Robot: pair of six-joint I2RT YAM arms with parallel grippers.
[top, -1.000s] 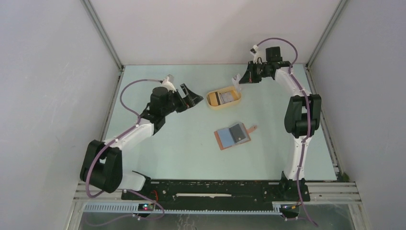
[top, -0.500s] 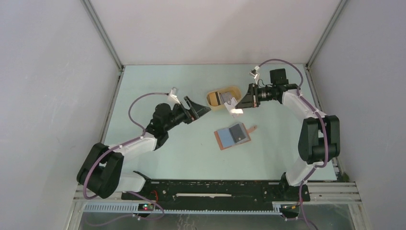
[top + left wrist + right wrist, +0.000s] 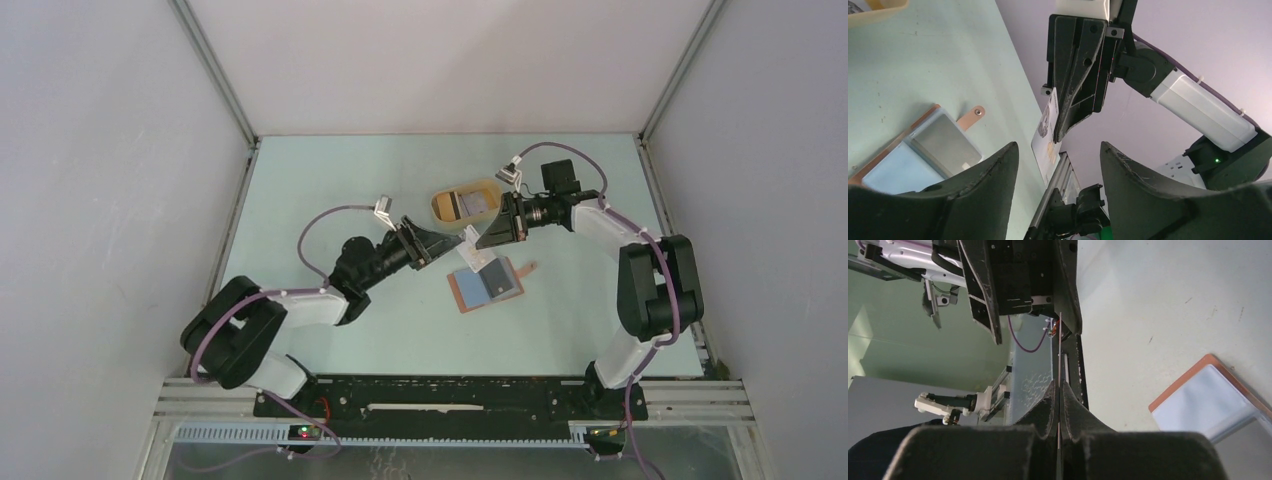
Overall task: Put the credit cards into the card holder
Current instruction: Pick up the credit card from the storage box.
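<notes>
The card holder [image 3: 487, 283] lies open on the table, reddish-brown edged, its snap tab [image 3: 973, 115] pointing right. A dark rectangle shows on its inner right half. My right gripper [image 3: 487, 238] is shut on a white credit card [image 3: 469, 253], held on edge high above the holder's far edge. The right wrist view shows that card [image 3: 1059, 355] as a thin line between the closed fingers. My left gripper [image 3: 440, 243] stands open just left of it, facing the card [image 3: 1046, 131], nothing between its fingers. More credit cards [image 3: 462, 204] lie in the yellow tray.
The yellow oval tray [image 3: 492, 187] sits just beyond the two grippers, its rim [image 3: 873, 9] at the top left of the left wrist view. Both forearms reach in over the middle of the table. Walls close the table on three sides.
Both arms swung in toward the middle. The right gripper carried the white card from beside the tray to above the holder. The left gripper came up beside it, jaws somewhat narrower.
</notes>
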